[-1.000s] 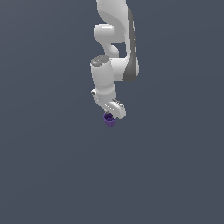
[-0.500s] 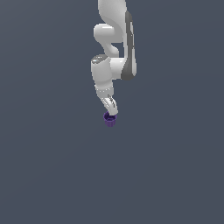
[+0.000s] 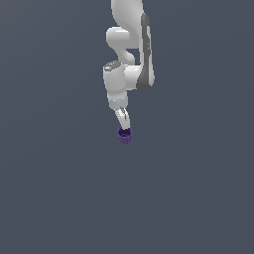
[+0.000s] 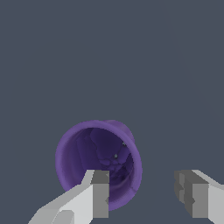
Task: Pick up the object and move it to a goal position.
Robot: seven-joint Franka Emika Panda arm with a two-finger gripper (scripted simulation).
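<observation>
The arm reaches down from the top of the exterior view, near the middle, over a plain grey bench. At its tip the jaws sit right at the cup, a small dark-purple thing resting upright on the bench just below the wrist.

In the wrist view the cup shows its open mouth and hollow, lumpy inside. The gripper stands wide open, its fingers well apart. One finger overlaps the cup's rim and seems to reach into the mouth; whether it touches the wall cannot be told. The other finger is clear outside the cup, with bare bench between it and the rim. So one side of the cup's wall lies between the two fingers, and nothing is gripped.
</observation>
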